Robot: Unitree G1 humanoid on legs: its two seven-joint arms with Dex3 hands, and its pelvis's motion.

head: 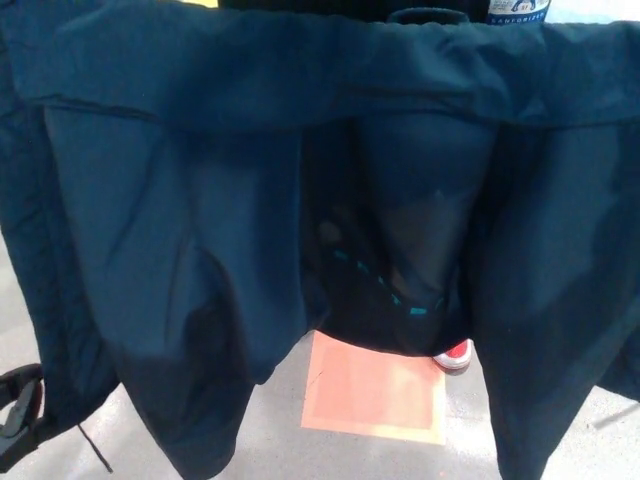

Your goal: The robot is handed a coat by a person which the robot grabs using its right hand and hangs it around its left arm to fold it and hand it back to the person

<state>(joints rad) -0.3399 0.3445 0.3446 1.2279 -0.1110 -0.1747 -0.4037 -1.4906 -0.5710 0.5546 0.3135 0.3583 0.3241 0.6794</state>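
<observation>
Head view: a dark navy coat [200,200] hangs spread across nearly the whole field, its upper edge stretched along the top of the picture and its inner side, marked by a short row of teal stitches [385,285], facing the camera. Below the hem lie the grey floor [270,445], an orange square [375,395] on it, and a person's red shoe [452,357] at the square's far right corner. The robot's left hand [15,415] shows at the lower left corner against the coat's edge, partly hidden, so whether it is open or closed cannot be told; the right hand is out of view.
</observation>
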